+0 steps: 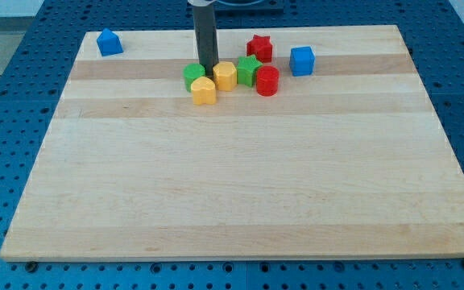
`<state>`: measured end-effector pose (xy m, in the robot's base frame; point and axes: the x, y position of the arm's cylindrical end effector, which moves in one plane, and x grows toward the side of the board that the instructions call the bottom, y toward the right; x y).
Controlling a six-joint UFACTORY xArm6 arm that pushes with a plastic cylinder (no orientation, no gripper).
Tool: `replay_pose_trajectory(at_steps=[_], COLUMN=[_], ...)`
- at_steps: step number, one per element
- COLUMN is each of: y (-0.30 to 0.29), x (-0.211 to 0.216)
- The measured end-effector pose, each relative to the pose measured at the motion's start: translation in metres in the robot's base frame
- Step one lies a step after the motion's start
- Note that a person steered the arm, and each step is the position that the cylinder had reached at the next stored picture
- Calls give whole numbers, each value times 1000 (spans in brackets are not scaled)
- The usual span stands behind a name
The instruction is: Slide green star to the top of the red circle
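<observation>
The green star (248, 70) sits near the top middle of the wooden board (240, 177), touching the left side of the red circle (267, 80). My tip (209, 66) is to the star's left, between a green block (193, 76) and a yellow hexagon block (225, 75), just above a yellow heart block (204, 91). The yellow hexagon lies between my tip and the star.
A red star (258, 47) lies just above the green star. A blue cube (301, 60) is to the right of the red circle. A blue house-shaped block (109, 42) sits at the board's top left corner.
</observation>
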<state>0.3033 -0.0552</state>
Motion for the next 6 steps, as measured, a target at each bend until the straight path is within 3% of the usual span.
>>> replay_pose_trajectory(at_steps=[3,5,6], y=[8,69,80], x=[-22,-16,-34])
